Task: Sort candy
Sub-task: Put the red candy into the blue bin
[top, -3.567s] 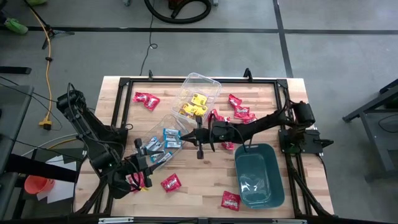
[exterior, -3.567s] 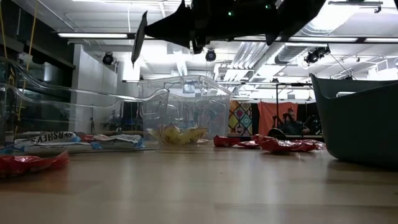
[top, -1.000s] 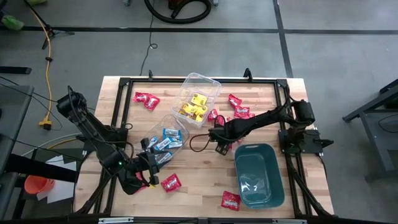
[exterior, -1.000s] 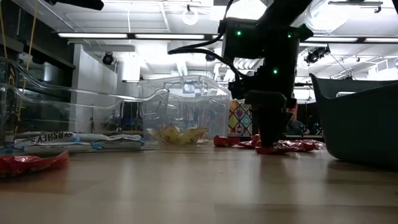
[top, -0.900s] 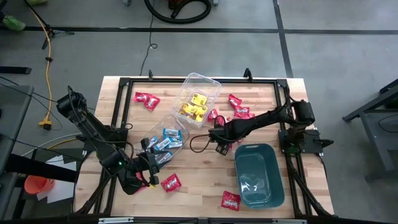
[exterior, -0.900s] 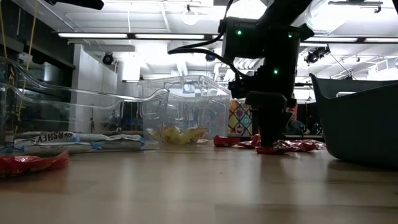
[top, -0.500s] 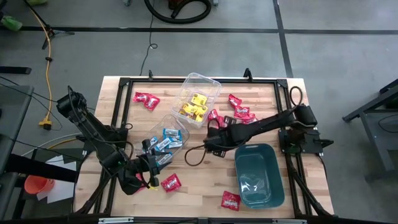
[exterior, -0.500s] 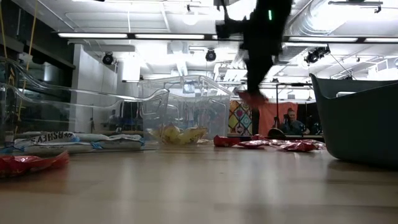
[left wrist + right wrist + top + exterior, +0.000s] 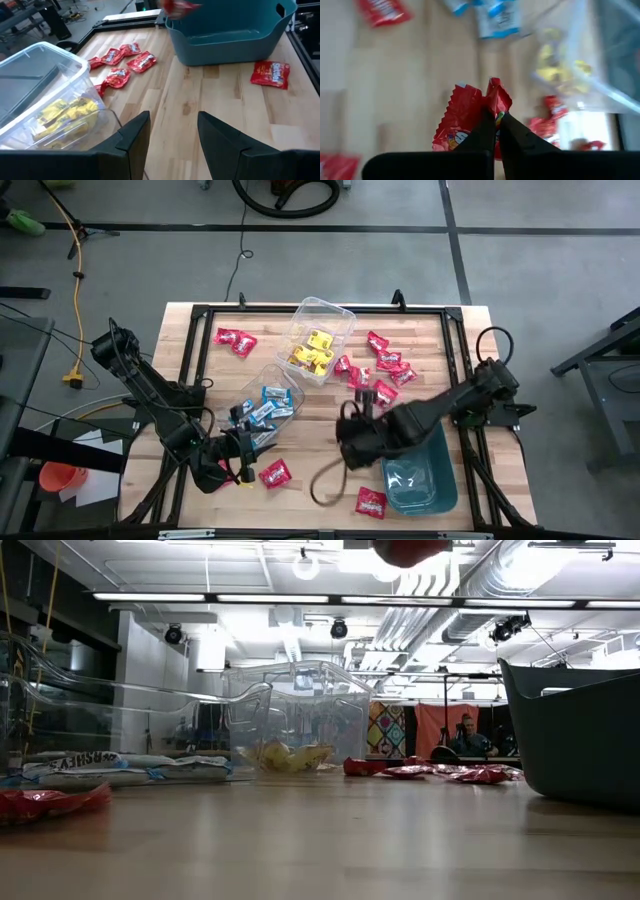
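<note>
Red candy packets lie flat on the wood: a cluster [image 9: 380, 370] right of the yellow tub, two at the far left [image 9: 236, 338], two by the near edge [image 9: 275, 473] [image 9: 371, 502]. Yellow candy [image 9: 312, 350] fills one clear tub and blue-and-white candy [image 9: 265, 402] lies in the tipped one. My right gripper [image 9: 496, 117] hangs high beside the teal bin [image 9: 440, 470], shut on a red packet [image 9: 462, 117], which also shows in the left wrist view [image 9: 179, 6]. My left gripper [image 9: 172, 132] waits open by the blue-and-white tub, touching nothing. My right gripper pinches the red packet between its two fingertips at a crumpled edge [image 9: 492, 100]. The fingers slant down from above. The packet is lifted well clear of the table, its body spreading out to one side of the fingers.
The teal bin [image 9: 225, 30] stands at the near right with a red packet [image 9: 270, 74] beside it. The yellow tub [image 9: 55, 105] sits at the far middle. A dark cable loop [image 9: 325, 480] hangs under the right arm. Bare wood lies in the table's middle.
My right gripper has shut on a red packet in the cluster right of the yellow tub. It has then risen steeply and swung toward the table's near edge, turning as it went. The packet has come up clear of the table with it.
</note>
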Robot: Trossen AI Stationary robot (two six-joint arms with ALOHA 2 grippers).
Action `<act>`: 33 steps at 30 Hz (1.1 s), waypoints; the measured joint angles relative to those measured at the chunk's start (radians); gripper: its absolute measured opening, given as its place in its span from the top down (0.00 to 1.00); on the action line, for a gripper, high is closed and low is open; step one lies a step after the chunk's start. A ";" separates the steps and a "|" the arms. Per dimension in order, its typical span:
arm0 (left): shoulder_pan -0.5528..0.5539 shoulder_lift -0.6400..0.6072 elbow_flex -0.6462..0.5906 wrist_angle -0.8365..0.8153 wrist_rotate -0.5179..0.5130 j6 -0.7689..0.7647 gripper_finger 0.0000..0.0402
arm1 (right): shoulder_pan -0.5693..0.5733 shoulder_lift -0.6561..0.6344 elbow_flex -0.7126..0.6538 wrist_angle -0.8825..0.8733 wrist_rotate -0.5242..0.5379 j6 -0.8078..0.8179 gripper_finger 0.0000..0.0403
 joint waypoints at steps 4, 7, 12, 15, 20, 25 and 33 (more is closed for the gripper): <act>0.000 0.000 0.000 0.012 0.000 0.001 0.62 | 0.076 0.001 -0.035 0.014 -0.077 0.030 1.00; 0.001 -0.001 0.000 0.022 -0.010 0.002 0.62 | 0.133 0.001 -0.057 0.005 -0.091 0.091 1.00; 0.017 -0.001 0.000 0.038 -0.030 0.002 0.62 | 0.215 -0.004 -0.062 -0.033 -0.089 0.213 1.00; 0.024 -0.001 0.000 0.043 -0.013 0.002 0.62 | 0.255 -0.036 -0.062 -0.031 -0.075 0.298 1.00; 0.024 -0.001 0.000 0.044 -0.006 0.010 0.62 | 0.325 -0.083 -0.062 0.008 -0.005 0.399 1.00; 0.026 -0.001 0.000 0.044 -0.011 0.022 0.62 | 0.361 -0.082 -0.079 0.029 -0.016 0.501 1.00; 0.032 -0.001 0.000 0.051 -0.002 0.021 0.62 | 0.360 -0.117 -0.404 -0.134 -0.309 0.870 1.00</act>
